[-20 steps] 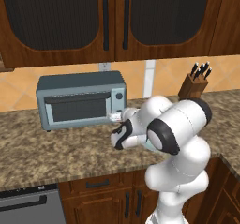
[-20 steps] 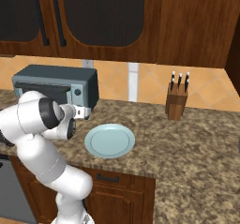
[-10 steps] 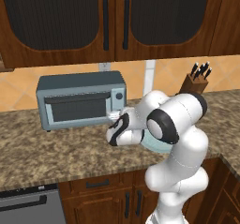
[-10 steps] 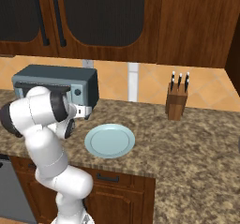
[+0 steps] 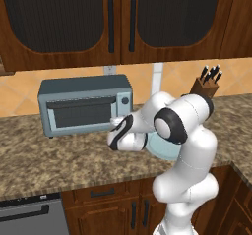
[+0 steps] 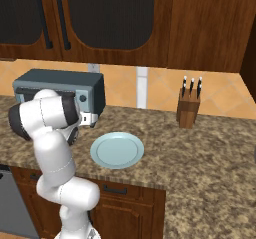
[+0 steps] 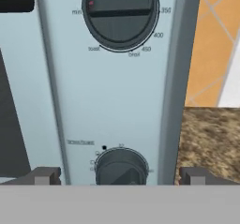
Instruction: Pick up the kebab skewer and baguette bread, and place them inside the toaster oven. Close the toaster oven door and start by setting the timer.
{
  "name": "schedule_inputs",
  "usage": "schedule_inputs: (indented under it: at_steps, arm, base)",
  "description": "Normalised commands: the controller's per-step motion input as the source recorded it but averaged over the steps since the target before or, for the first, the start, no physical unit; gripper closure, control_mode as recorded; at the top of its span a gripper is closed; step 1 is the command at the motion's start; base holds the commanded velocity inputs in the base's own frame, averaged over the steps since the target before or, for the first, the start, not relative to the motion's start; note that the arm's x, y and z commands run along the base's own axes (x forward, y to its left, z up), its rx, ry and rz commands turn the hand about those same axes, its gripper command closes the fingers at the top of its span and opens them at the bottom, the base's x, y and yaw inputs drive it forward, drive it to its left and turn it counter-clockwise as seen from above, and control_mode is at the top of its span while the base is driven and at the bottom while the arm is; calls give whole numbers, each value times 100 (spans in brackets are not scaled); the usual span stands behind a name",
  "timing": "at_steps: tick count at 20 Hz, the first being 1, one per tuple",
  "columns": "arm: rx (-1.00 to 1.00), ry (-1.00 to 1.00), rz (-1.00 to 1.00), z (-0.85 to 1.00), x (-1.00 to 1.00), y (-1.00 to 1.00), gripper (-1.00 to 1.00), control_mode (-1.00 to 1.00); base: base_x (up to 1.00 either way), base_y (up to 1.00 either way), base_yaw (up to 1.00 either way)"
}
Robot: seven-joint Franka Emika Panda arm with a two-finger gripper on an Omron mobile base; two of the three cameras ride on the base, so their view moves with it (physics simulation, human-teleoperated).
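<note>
We see the oven (image 5: 83, 105) at the far left of the tabletop (image 5: 59, 160), its door (image 5: 82, 112) shut. Our fingers (image 7: 44, 175) are spread wide and empty, one on each side of the lower knob (image 7: 121, 167) on the oven's right panel, below the upper knob (image 7: 121, 13). A pale blue plate (image 6: 117, 149) lies bare, near and to the right.

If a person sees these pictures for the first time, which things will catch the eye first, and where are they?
The white robot arm bends over the counter, its open tool right in front of the toaster oven, framing the lower knob. The oven door is shut. A pale blue plate lies beside the arm, and a knife block stands by the wall.
</note>
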Motion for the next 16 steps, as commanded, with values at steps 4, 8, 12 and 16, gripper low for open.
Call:
schedule_inputs:
  at_steps: [4, 8, 12, 16]
  arm:
    - [0, 0, 0, -7, 1, 0, -100, -100]
    - [0, 0, 0, -6, 0, 0, -100, -100]
    - [0, -1, 0, -10, 1, 0, -100, -100]
    - [0, 0, 0, -5, 2, 0, -100, -100]
  base:
    - [0, 0, 0]
    - [0, 0, 0]
    - [0, 0, 0]
    - [0, 0, 0]
